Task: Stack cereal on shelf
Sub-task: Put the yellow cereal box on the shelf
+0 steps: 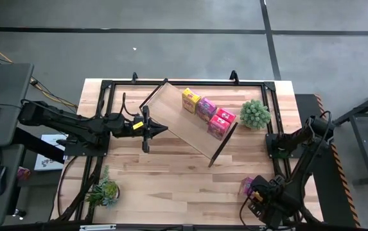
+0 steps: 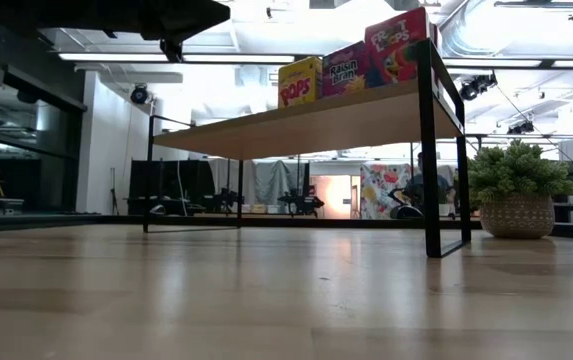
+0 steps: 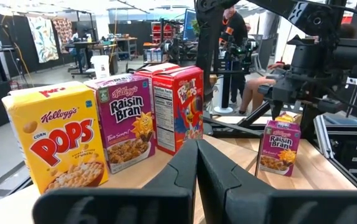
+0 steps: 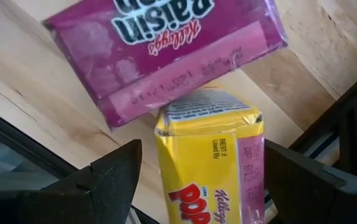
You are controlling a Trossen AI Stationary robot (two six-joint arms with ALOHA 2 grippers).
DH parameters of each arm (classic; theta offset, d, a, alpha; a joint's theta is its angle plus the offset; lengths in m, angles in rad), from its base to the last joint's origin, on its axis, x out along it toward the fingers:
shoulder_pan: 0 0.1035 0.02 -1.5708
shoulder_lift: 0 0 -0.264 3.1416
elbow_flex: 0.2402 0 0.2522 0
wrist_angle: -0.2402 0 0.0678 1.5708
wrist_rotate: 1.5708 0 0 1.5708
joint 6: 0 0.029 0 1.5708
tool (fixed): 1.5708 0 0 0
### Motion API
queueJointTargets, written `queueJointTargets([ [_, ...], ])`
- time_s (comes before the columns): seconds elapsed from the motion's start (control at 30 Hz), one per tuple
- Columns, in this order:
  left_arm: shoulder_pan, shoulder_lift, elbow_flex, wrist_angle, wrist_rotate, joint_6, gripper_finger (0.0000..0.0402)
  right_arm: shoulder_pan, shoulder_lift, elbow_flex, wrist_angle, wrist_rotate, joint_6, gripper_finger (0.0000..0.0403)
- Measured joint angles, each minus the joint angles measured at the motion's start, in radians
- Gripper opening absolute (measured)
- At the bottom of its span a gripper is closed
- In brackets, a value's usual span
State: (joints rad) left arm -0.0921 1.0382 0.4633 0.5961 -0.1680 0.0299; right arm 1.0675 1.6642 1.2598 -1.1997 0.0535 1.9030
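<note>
The light-wood shelf stands slantwise on the table on its black legs. On it stand four cereal boxes: one yellow, one pink-magenta and two red. My left gripper hovers shut over the shelf's left end and touches nothing. My right gripper is open near the table's near right corner. Its fingers stand on either side of a second yellow box, with a gap on each side. A second pink-magenta box stands on the table just beyond it. Both red boxes are in view.
A green potted plant stands off the shelf's right end, another at the table's near left. Black rails frame the tabletop. Bare wood lies between the shelf and the near edge. People sit in the room behind.
</note>
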Motion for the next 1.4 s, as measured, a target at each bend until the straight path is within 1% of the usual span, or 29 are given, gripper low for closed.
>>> queueJointTargets([
  [0.2,0.0,0.0,0.0,0.0,0.0,0.0,0.0,-0.014,0.0,0.0,0.009,-0.037,-0.027,0.0302],
  [0.33,0.0,0.0,0.0,0.0,0.0,0.0,0.0,-0.014,0.0,0.0,0.009,-0.083,-0.034,0.0275],
  [0.43,0.0,0.0,0.0,0.0,0.0,0.0,0.0,-0.014,0.0,0.0,0.009,-0.089,-0.044,0.025],
  [0.57,0.0,0.0,0.0,0.0,0.0,-0.001,0.0,-0.014,0.0,0.0,0.012,-0.09,-0.068,0.0228],
  [1.07,0.0,0.0,0.0,0.0,0.0,-0.003,0.0,-0.014,-0.001,0.0,0.012,-0.115,-0.09,0.0184],
  [1.4,0.0,0.0,0.0,0.0,0.0,-0.014,0.0,-0.014,-0.002,0.001,0.024,-0.134,-0.122,0.014],
])
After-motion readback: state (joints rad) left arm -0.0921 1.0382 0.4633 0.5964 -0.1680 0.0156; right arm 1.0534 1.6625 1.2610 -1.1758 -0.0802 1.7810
